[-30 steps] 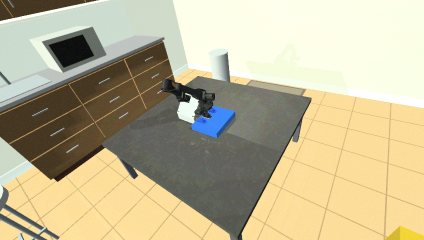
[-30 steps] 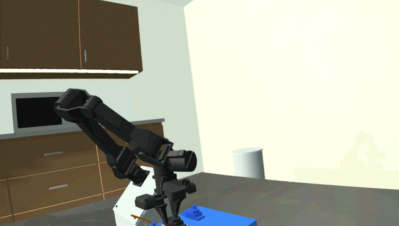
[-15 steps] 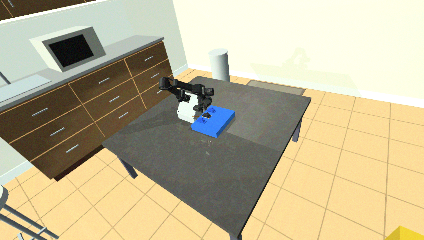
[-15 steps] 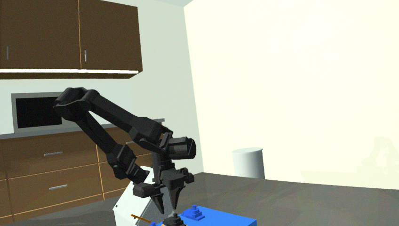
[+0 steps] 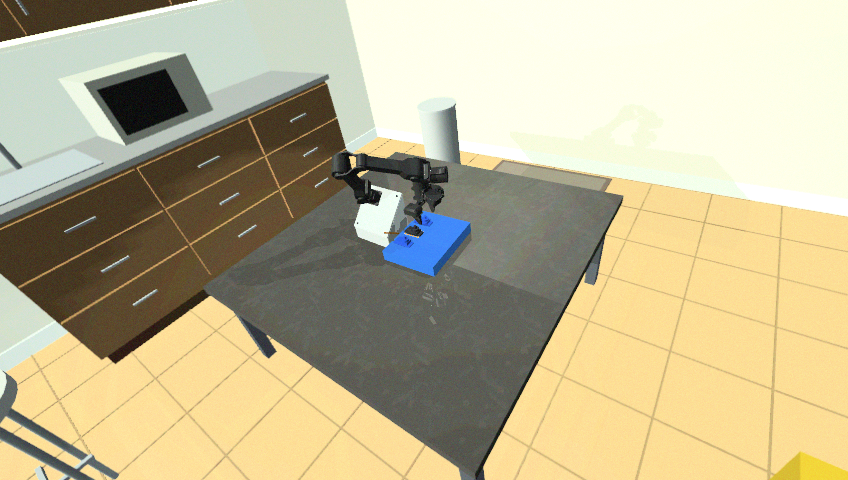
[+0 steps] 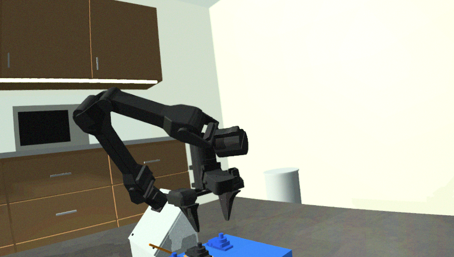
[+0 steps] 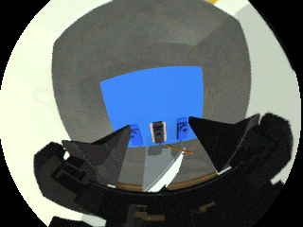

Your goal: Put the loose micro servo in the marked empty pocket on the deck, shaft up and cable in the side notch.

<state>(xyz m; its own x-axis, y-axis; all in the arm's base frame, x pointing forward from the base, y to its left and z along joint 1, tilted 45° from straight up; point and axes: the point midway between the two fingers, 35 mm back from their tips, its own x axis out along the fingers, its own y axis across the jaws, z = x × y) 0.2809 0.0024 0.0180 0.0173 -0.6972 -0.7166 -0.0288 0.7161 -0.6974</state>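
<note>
The black micro servo [image 5: 412, 231] [image 6: 198, 250] [image 7: 158, 133] stands in the orange-outlined pocket on the blue deck [image 5: 443, 237] [image 6: 264, 249] [image 7: 156, 96], its shaft pointing up. It looks upright; whether both ears lie fully flat is too small to tell. Its orange-brown cable [image 5: 390, 232] [image 6: 159, 248] [image 7: 182, 150] runs out past the deck's edge towards the white box, angled to one side in the wrist view. Whether it lies in the side notch is unclear. My gripper [image 5: 426, 216] [image 6: 212, 225] [image 7: 159, 124] is wide open and empty above the deck, clear of the servo.
Two blue servo shapes [image 5: 426, 220] [image 5: 407, 241] [image 7: 135, 134] [image 7: 183, 129] stand on the deck on either side of the pocket. The white sloped box [image 5: 376, 217] [image 6: 154, 226] stands beside the deck, under the arm. The dark table [image 5: 368, 315] carries both.
</note>
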